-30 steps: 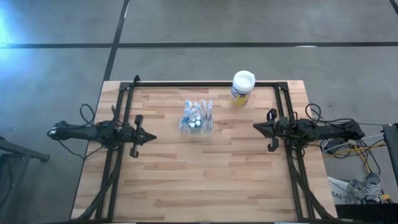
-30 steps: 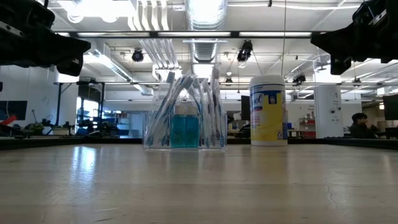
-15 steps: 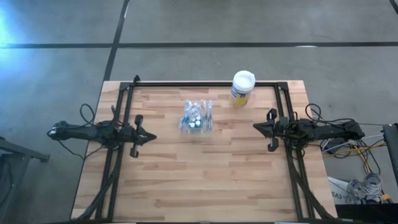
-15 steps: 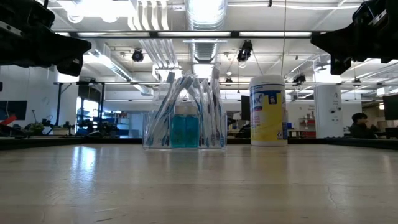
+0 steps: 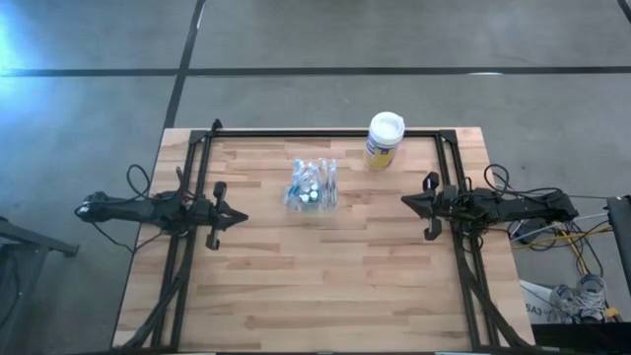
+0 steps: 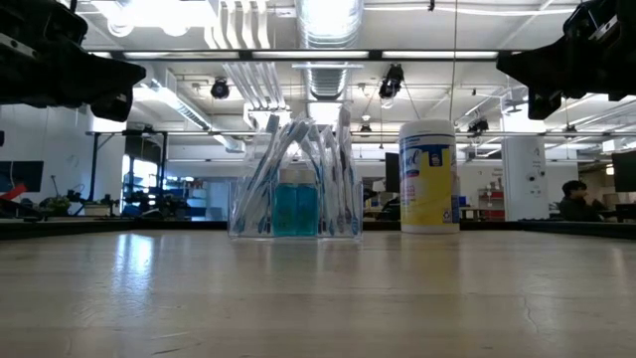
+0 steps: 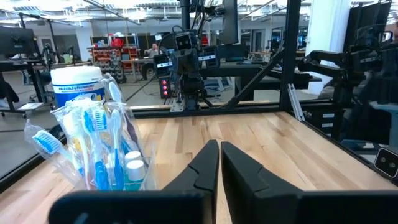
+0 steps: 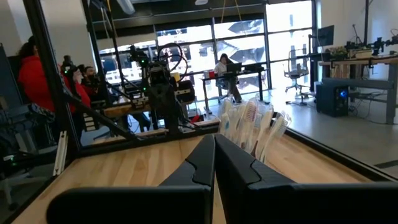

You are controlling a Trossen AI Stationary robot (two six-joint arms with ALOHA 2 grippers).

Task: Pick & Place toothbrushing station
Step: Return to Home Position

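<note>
Left wrist view, left gripper [image 7: 219, 147]: fingers pretty much closed, nothing in them, parked at the table's left edge
Right gripper [image 8: 214, 138]: same deal, pinched together and empty, over at the right edge
Holder [image 5: 312, 185]: on the table [image 5: 325, 286] between the arms, toward the far side, well clear of both
Brushes [image 7: 99, 140]: standing in the holder with the tubes [image 6: 295, 211], none loose that I can see
Canister [image 5: 384, 141]: farther back and to the right of the holder, not touching it
Change: honestly nothing, every view matches half a second and a second back
Meaning: I'd say the arms are already home and the job's basically done
</note>
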